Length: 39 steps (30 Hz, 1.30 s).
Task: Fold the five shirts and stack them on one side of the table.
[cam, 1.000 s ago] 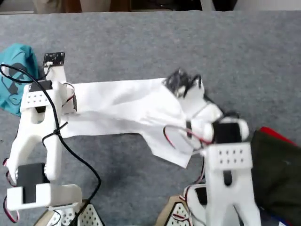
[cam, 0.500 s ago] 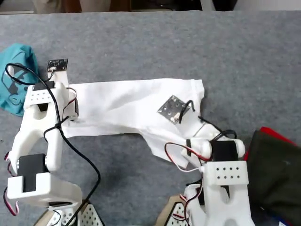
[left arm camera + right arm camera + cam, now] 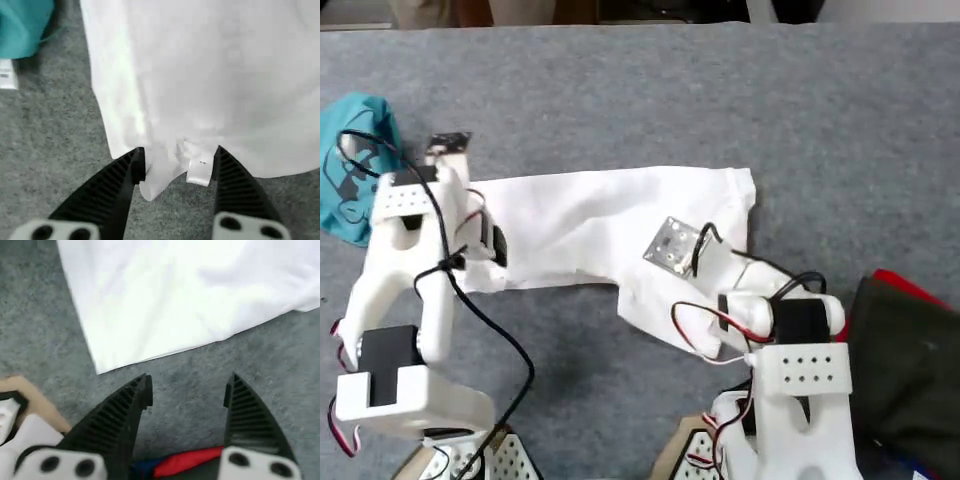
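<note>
Pulling back, our right gripper hangs released by the near edge of the white shirt. Our left gripper gapes around its left corner, seemingly ready to fold.

Beyond the white shirt, the far stretch of grey table offers open passage. A teal shirt crowds the left edge and a dark pile the right. The left arm and the right arm occupy the near side, with open table between the 2.
</note>
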Each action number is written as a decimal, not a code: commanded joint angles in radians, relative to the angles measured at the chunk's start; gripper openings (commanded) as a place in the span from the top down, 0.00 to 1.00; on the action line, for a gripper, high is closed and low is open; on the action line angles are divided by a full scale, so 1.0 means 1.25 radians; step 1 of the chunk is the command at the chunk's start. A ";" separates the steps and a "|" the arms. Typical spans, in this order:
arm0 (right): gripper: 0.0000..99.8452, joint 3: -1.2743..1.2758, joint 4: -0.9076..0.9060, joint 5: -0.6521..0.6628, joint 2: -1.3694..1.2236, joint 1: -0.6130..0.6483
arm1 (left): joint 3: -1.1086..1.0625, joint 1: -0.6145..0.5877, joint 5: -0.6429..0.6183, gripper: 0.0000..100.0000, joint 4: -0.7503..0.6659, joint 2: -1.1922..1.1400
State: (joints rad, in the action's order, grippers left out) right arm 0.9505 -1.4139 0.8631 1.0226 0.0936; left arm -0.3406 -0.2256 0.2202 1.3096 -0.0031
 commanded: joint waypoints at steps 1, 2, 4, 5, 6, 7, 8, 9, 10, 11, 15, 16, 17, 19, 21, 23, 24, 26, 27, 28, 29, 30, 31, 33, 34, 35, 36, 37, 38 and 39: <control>0.77 -0.075 0.055 0.006 -0.006 -0.012 | 0.123 -0.025 -0.009 0.75 0.076 0.012; 0.80 -0.087 0.072 0.006 -0.020 -0.012 | 0.157 -0.031 -0.009 0.75 0.097 0.012; 0.90 -0.120 0.097 0.005 -0.073 -0.012 | 0.238 -0.042 -0.014 0.75 0.129 0.012; 0.96 -0.145 0.104 0.004 -0.107 -0.012 | 0.281 -0.045 -0.016 0.76 0.141 0.009; 1.00 -0.177 0.107 0.000 -0.144 -0.012 | 0.320 -0.047 -0.032 0.76 0.149 0.004; 0.99 -0.214 0.112 -0.012 -0.185 -0.012 | 0.352 -0.047 -0.065 0.78 0.149 0.003; 0.98 -0.253 0.117 -0.028 -0.228 -0.012 | 0.377 -0.044 -0.102 0.81 0.137 -0.001; 0.98 -0.293 0.128 -0.043 -0.274 -0.012 | 0.383 -0.042 -0.144 0.85 0.110 -0.008; 0.98 -0.332 0.141 -0.056 -0.325 -0.012 | 0.382 -0.029 -0.184 0.89 0.070 -0.020; 0.99 -0.368 0.161 -0.068 -0.382 -0.012 | 0.381 -0.018 -0.210 0.93 0.032 -0.039; 0.99 -0.517 0.196 -0.122 -0.627 -0.013 | 0.390 0.021 -0.230 0.98 -0.058 -0.169; 0.99 -0.559 0.195 -0.131 -0.687 -0.013 | 0.403 0.028 -0.236 0.98 -0.058 -0.207; 0.99 -0.597 0.195 -0.142 -0.746 -0.013 | 0.417 0.033 -0.241 0.98 -0.056 -0.244; 0.99 -0.672 0.195 -0.155 -0.852 -0.014 | 0.449 0.033 -0.245 0.98 -0.059 -0.320; 0.99 -0.748 0.196 -0.166 -0.952 -0.028 | 0.504 0.028 -0.247 0.98 -0.056 -0.395; 0.99 -0.829 0.196 -0.172 -1.045 -0.042 | 0.561 0.021 -0.242 0.98 -0.056 -0.461; 0.99 -0.868 0.195 -0.174 -1.092 -0.055 | 0.595 0.018 -0.241 0.98 -0.056 -0.493; 0.99 -0.947 0.189 -0.173 -1.174 -0.079 | 0.665 0.014 -0.239 0.98 -0.048 -0.548; 0.99 -0.983 0.189 -0.172 -1.212 -0.091 | 0.702 0.009 -0.239 0.98 -0.037 -0.573; 0.99 -1.015 0.189 -0.171 -1.250 -0.105 | 0.744 0.005 -0.239 0.98 -0.020 -0.597; 0.99 -1.045 0.189 -0.169 -1.285 -0.117 | 0.786 0.002 -0.239 0.98 -0.002 -0.619; 0.99 -1.076 0.188 -0.168 -1.320 -0.129 | 0.825 0.001 -0.239 0.98 0.010 -0.644; 0.99 -1.103 0.188 -0.162 -1.353 -0.139 | 0.863 -0.002 -0.238 0.98 0.020 -0.671; 0.99 -1.150 0.188 -0.144 -1.411 -0.152 | 0.941 -0.007 -0.238 0.98 0.034 -0.726; 0.99 -1.170 0.187 -0.142 -1.434 -0.157 | 0.980 -0.012 -0.238 0.98 0.041 -0.754; 0.99 -1.193 0.174 -0.141 -1.452 -0.158 | 1.016 -0.016 -0.238 0.98 0.048 -0.781; 0.99 -1.216 0.156 -0.140 -1.463 -0.158 | 1.052 -0.018 -0.238 0.98 0.058 -0.806; 0.99 -1.238 0.134 -0.140 -1.469 -0.158 | 1.089 -0.020 -0.238 0.98 0.071 -0.827; 0.99 -1.260 0.112 -0.140 -1.470 -0.155 | 1.128 -0.021 -0.238 0.98 0.088 -0.846; 0.99 -1.283 0.093 -0.140 -1.470 -0.152 | 1.166 -0.021 -0.238 0.98 0.108 -0.864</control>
State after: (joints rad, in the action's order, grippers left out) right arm -0.5439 -1.2451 0.6805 -0.8140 -0.0721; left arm 0.9651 -0.2148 -0.0806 1.4108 -1.0311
